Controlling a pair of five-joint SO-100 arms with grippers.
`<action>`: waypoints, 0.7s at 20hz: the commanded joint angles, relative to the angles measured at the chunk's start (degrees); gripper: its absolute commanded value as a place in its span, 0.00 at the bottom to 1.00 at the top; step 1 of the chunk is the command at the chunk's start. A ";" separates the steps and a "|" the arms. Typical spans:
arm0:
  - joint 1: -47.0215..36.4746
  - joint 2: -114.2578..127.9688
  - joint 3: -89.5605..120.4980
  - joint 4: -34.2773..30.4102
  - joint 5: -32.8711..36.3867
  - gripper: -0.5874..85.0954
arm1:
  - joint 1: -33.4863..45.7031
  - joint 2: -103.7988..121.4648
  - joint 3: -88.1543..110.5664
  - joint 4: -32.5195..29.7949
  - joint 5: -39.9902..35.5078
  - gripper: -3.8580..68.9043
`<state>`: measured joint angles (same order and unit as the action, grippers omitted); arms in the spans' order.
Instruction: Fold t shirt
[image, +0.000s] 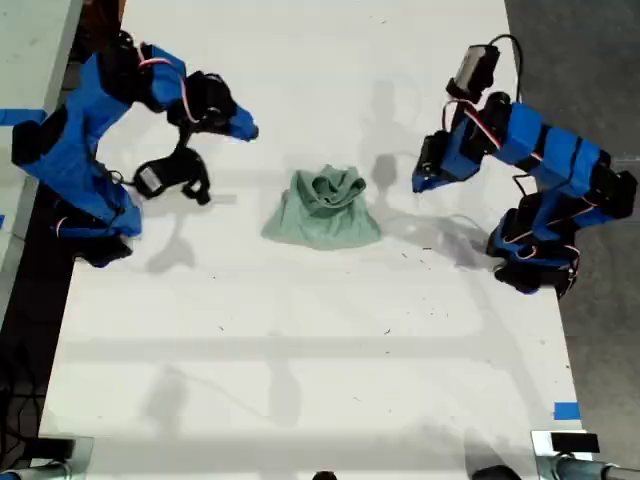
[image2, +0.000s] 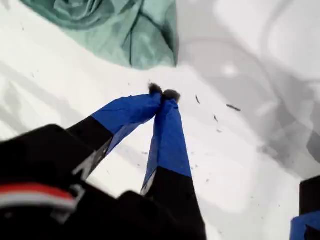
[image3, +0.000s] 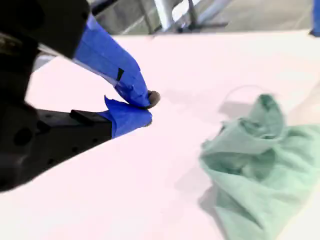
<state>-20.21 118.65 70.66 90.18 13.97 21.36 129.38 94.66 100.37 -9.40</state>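
The t shirt (image: 322, 210) is a small pale mint-green bunch lying crumpled in the middle of the white table (image: 300, 340). My first gripper (image: 418, 183) hangs at the exterior view's right, a short way from the shirt's edge. It is shut with nothing in it, and its tips (image2: 163, 93) meet above bare table just short of the t shirt (image2: 125, 30). My second gripper (image: 250, 130) is at the exterior view's left, raised and apart from the shirt. Its blue fingers (image3: 149, 109) are shut on nothing, and the t shirt (image3: 255, 160) lies beyond and to one side.
Small dark specks (image2: 232, 107) dot the table near my first gripper. Blue tape (image: 566, 410) marks the table's edge at the exterior view's lower right. Dark floor runs along the exterior view's right side. A pale surface (image: 30, 60) borders the exterior view's left.
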 joint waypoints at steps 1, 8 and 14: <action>10.99 20.13 19.42 -5.89 -6.33 0.00 | -8.79 16.08 12.57 0.00 6.86 0.04; 19.42 35.07 72.42 -37.09 -11.16 0.00 | -20.21 53.35 50.63 -3.16 18.11 0.04; 17.31 66.80 101.43 -43.86 -11.34 0.01 | -25.31 63.81 58.80 -6.94 19.51 0.04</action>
<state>-1.93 172.00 166.73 47.11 2.29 -2.72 192.22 152.31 93.34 8.70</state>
